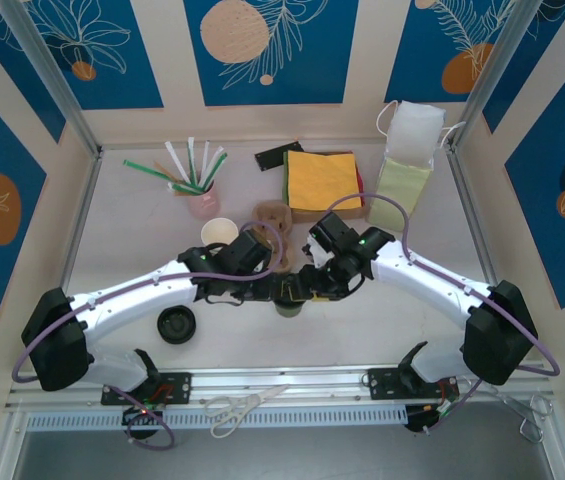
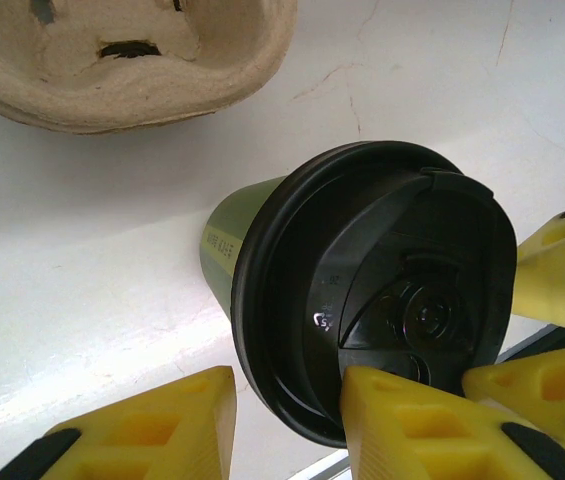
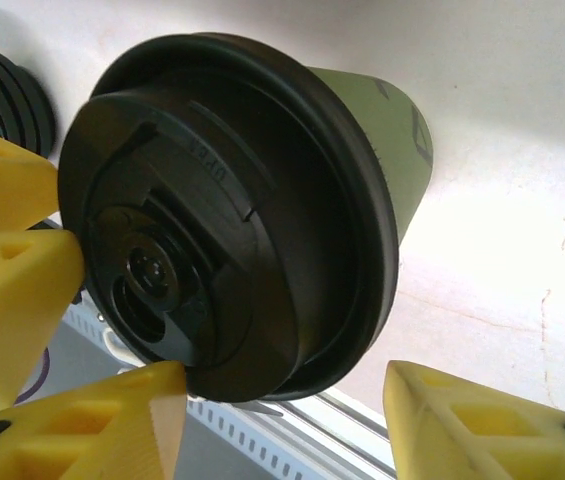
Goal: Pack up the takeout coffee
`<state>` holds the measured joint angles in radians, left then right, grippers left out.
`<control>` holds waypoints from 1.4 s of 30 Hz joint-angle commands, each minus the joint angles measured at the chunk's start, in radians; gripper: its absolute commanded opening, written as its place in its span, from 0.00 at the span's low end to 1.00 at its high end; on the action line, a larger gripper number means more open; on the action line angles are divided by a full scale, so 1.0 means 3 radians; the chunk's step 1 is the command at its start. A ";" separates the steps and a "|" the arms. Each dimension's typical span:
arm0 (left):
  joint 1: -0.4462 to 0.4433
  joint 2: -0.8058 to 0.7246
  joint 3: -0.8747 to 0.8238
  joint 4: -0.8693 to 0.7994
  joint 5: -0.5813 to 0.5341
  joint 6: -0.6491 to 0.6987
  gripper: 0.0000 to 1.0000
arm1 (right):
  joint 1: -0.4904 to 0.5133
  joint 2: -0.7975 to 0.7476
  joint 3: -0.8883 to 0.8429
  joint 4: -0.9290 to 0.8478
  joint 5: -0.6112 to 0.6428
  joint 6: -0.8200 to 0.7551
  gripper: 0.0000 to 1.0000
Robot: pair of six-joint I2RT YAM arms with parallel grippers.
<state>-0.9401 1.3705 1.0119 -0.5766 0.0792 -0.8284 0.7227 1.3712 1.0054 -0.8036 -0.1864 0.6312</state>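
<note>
Takeout coffee sits on the table front-center, at 6 o'clock from the pulp carrier, with its black lid on. Your left tool is at its 9 o'clock and your right tool at its 3 o'clock. Left tool is parted across the lid's rim: one finger lies on the lid top, the other just beside the rim. Right tool is spread wide: one finger touches the lid edge, the other is clear of the cup. Loose black lid is at 8 o'clock from the coffee.

Left arm and right arm angled inward, left hand and right hand almost tip to tip, fingers of each parted
</note>
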 commanded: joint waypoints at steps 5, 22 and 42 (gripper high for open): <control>-0.0001 0.0077 -0.0043 -0.0113 0.0022 0.0039 0.32 | 0.0040 0.0125 -0.0172 -0.0021 -0.0048 -0.0064 0.46; -0.0007 0.0059 -0.0412 -0.0021 0.0051 0.0009 0.30 | 0.0046 0.0316 -0.0480 0.0040 0.0124 -0.0098 0.43; 0.0025 0.0192 0.0333 -0.0229 0.0065 0.0152 0.34 | -0.0213 0.0157 0.0208 -0.0147 -0.0248 -0.0194 0.47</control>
<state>-0.9386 1.4162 1.0668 -0.5991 0.1036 -0.8131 0.6670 1.4101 1.0283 -0.8055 -0.2752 0.6025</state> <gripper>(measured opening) 0.336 0.465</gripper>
